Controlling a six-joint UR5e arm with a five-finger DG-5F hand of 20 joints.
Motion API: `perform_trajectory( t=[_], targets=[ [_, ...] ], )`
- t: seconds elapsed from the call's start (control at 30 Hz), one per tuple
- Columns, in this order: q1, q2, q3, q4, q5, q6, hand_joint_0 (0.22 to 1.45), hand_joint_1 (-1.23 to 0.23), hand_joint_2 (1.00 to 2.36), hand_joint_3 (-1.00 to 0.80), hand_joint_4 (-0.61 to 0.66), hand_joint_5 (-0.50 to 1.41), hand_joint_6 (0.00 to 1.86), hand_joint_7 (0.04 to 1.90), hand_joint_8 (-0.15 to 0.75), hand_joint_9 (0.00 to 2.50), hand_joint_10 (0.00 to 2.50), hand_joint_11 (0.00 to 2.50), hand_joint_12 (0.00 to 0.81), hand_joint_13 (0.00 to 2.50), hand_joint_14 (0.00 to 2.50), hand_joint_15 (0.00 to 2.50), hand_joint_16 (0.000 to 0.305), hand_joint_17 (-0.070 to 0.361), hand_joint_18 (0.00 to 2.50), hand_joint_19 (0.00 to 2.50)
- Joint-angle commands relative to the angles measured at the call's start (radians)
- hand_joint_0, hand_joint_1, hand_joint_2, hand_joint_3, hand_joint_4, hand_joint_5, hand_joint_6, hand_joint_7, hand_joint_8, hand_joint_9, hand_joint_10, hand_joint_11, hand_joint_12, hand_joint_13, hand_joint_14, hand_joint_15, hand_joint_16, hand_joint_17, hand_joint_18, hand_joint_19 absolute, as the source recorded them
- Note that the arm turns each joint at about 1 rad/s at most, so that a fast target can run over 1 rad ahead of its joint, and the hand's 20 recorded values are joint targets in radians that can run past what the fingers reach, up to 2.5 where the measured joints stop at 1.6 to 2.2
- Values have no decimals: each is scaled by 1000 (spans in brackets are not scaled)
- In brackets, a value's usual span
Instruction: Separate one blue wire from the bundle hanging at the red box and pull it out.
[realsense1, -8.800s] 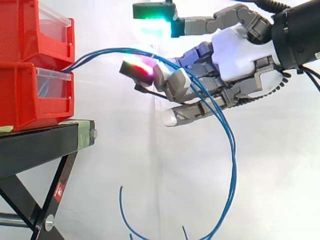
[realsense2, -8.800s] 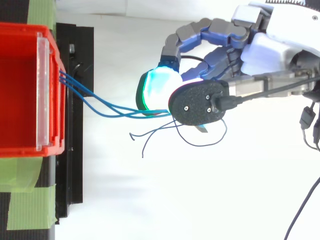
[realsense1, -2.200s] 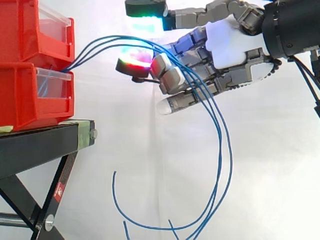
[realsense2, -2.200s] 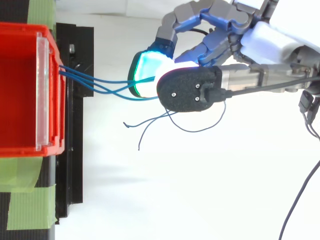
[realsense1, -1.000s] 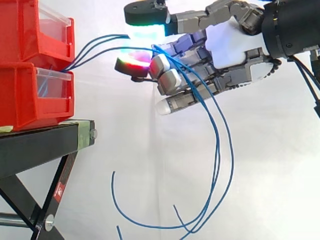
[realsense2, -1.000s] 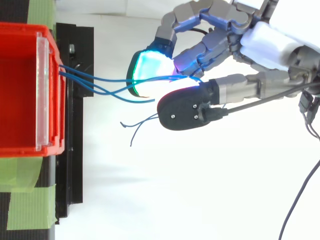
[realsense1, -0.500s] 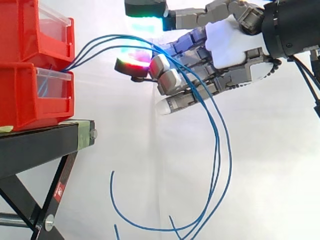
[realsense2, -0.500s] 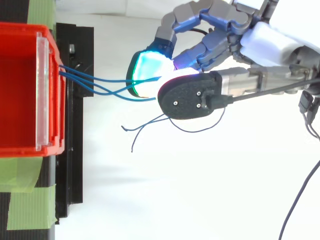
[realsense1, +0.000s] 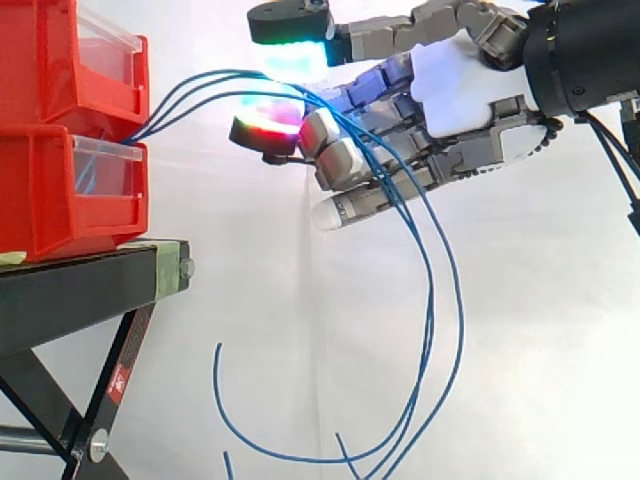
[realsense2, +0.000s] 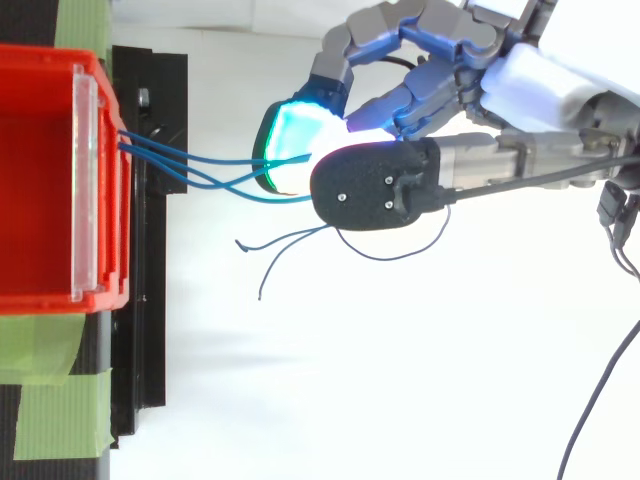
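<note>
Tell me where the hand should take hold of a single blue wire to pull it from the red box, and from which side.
Probably the top blue wire, on its arch between the red box and the hand. There the strands fan apart, so one can be pinched alone; nearer the hand they bunch together. Come down from above onto the arch's crest.

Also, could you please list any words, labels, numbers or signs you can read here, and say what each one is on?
Nothing here can be read and quoted.
Small red sticker on a leg of the black stand: it carries a mark, too small to read.
Red bins: no lettering shows.
</note>
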Motion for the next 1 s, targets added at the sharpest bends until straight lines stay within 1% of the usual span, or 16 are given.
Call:
perform_trajectory(
  t=[0.0, 0.13, 0.23, 0.33, 0.4, 0.47, 0.6, 0.67, 0.7, 0.8, 0.97],
  targets=[
    [1, 0, 0, -1, 1, 0, 614, -822, 1014, -267, 157, -225, 893, 884, 280, 921, 10, 1501, 377, 981, 9, 1531, 53, 120, 536, 462],
    [1, 0, 0, -1, 1, -1, 608, -852, 1013, -296, 155, -229, 892, 892, 281, 896, 10, 1514, 374, 958, 10, 1527, 54, 121, 533, 474],
    [-1, 0, 0, -1, 1, 0, 593, -876, 1009, -376, 162, -230, 892, 885, 282, 889, 10, 1519, 376, 957, 10, 1509, 54, 121, 533, 470],
    [-1, 0, 0, -1, 1, 0, 565, -838, 1005, -430, 167, -229, 893, 863, 288, 897, 9, 1522, 381, 961, 10, 1513, 54, 122, 538, 470],
    [-1, 1, 0, -1, 1, 0, 550, -752, 1004, -447, 167, -227, 892, 856, 288, 916, 8, 1515, 385, 976, 8, 1518, 55, 124, 543, 476],
    [1, 1, 0, -1, 1, 0, 545, -704, 1003, -462, 169, -226, 892, 843, 290, 934, 7, 1510, 385, 985, 7, 1513, 55, 124, 548, 475],
    [-1, 0, 0, -1, 1, 0, 559, -656, 1006, -423, 165, -224, 890, 853, 290, 938, 8, 1490, 381, 991, 8, 1512, 54, 122, 549, 477],
    [1, 1, 0, -3, 1, 0, 589, -638, 1012, -364, 162, -223, 889, 854, 287, 939, 9, 1475, 374, 991, 8, 1519, 53, 120, 544, 481],
    [1, 0, 0, -3, 1, 0, 603, -606, 1013, -328, 158, -222, 889, 855, 287, 943, 8, 1475, 370, 992, 8, 1520, 53, 120, 543, 477],
    [1, 0, 0, -3, 1, 11, 603, -575, 1017, -252, 158, -222, 888, 860, 285, 948, 9, 1468, 372, 991, 7, 1529, 53, 120, 541, 484],
    [1, 0, 0, -9, 1, 28, 605, -578, 1015, -243, 160, -222, 887, 871, 284, 945, 10, 1465, 369, 988, 8, 1521, 53, 120, 539, 493]
  ],
)
